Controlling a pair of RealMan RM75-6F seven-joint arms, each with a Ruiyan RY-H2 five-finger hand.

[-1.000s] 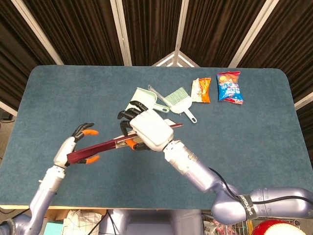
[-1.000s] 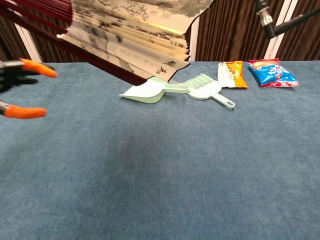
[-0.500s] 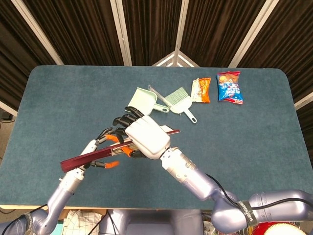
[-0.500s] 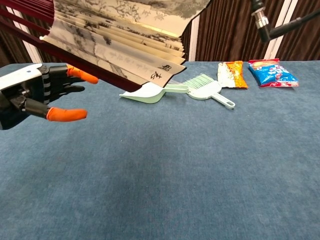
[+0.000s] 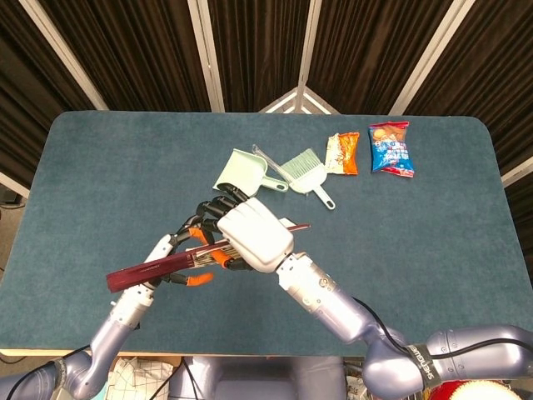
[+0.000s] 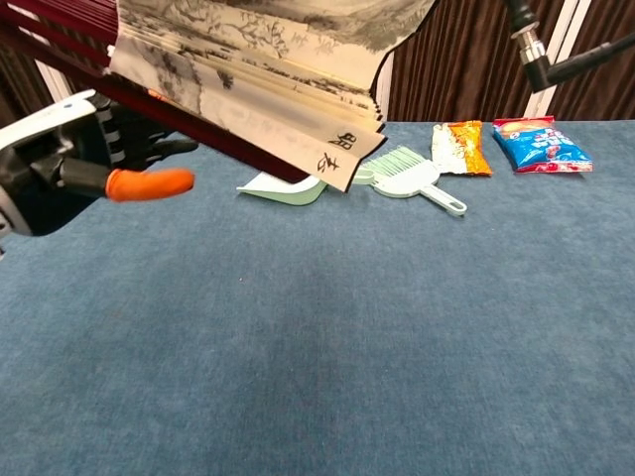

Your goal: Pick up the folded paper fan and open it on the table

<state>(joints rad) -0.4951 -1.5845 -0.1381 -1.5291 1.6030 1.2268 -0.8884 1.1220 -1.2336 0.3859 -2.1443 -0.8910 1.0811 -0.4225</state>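
The paper fan [image 5: 158,267] is held above the table [image 5: 433,250] by my right hand [image 5: 254,237], which grips it by the paper end. The chest view shows the fan [image 6: 258,89] partly spread, with ink-painted pleats hanging from dark red ribs. My left hand [image 5: 171,254] is at the fan's long red guard stick, which runs between its orange-tipped fingers and thumb. In the chest view my left hand [image 6: 60,169] has its fingers against the ribs while the thumb sticks out below, apart from the fan. The right hand is out of frame there.
A pale green dustpan [image 5: 244,172] and a matching brush [image 5: 306,171] lie behind the hands. Further back right are an orange snack pack [image 5: 342,153] and a blue one [image 5: 391,148]. Dark curtains stand behind the table.
My left hand has moved in from the left and up to the fan, its fingers now reaching the red guard stick. The fan has tilted and spread slightly.
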